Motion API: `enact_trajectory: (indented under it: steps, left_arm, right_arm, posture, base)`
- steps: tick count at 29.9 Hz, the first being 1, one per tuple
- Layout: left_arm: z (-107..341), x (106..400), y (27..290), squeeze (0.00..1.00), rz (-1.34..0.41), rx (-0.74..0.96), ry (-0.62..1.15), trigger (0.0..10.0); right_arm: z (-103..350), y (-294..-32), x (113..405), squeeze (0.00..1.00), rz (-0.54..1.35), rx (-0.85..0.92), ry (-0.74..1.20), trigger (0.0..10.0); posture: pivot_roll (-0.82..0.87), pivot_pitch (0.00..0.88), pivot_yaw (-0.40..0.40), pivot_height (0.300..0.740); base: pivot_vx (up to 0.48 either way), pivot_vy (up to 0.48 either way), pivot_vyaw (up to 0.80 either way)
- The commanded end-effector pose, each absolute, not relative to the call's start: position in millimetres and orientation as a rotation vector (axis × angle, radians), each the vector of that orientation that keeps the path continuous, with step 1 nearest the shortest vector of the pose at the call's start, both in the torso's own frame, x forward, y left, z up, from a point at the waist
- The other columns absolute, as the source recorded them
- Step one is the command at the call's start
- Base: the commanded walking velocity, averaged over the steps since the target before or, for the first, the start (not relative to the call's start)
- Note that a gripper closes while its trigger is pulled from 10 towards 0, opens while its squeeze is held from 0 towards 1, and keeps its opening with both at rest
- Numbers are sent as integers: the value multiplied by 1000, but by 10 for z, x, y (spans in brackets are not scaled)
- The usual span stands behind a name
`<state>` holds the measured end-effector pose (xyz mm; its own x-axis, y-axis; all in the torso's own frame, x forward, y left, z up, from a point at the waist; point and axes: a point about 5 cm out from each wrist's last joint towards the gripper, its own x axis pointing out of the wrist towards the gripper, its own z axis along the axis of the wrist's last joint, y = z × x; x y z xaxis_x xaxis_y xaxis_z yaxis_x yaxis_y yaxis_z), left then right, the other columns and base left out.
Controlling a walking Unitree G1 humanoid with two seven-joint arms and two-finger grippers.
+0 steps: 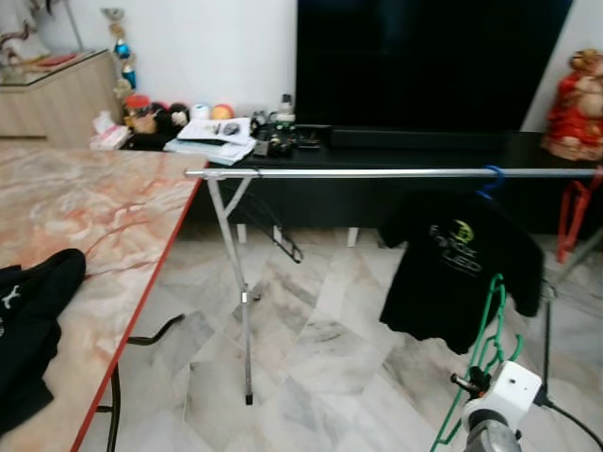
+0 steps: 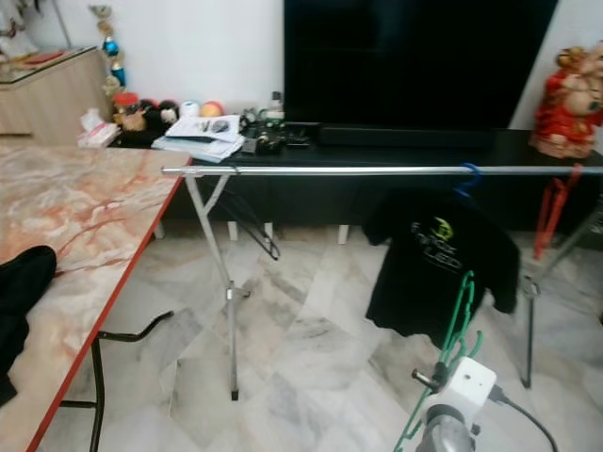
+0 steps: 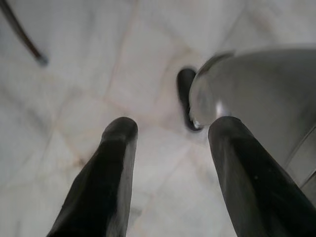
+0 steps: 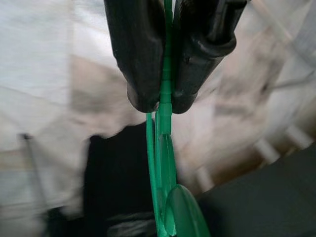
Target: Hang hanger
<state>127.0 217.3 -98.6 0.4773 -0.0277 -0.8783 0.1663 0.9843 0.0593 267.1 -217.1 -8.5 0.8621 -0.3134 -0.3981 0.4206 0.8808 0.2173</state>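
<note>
A marble-patterned table (image 1: pixel 94 202) with a red edge stands to the left, a bundle of black cloth (image 1: pixel 28 330) lying on its near end. Along the far wall a low black cabinet (image 1: pixel 424 151) runs under a large dark screen (image 1: pixel 429 61), its left end cluttered with papers (image 1: pixel 212 132) and small round objects, while a red figurine (image 1: pixel 577 94) sits at its right end. The floor (image 1: pixel 320 348) is pale veined marble tile.

A: Eye views?
B: Head-high, facing forward and down; both share the rail (image 1: pixel 377 173), table (image 1: pixel 85 202) and floor (image 1: pixel 320 358).
A: Wrist views?
B: Left: close over the floor (image 3: pixel 98 59). Right: close along the hanger (image 4: pixel 163 148).
</note>
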Motion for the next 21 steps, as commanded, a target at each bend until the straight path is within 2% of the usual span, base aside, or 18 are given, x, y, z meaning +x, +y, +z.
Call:
enact_trajectory:
  steps: [1,21]
  left_arm:
    - [-996,1240,2178,0,-117,144,1079,10000]
    - [-999,1253,2158,0,-118,147,1080,10000]
  right_arm:
    - [-78,-2212,2659,0,-390,284,360,10000]
    - [-50,-2150,2729,0,-320,222,383,10000]
  posture:
    - [143,20,-19,740]
    - [142,37,-16,740]
  base:
    - [390,0,800]
    - [384,0,0]
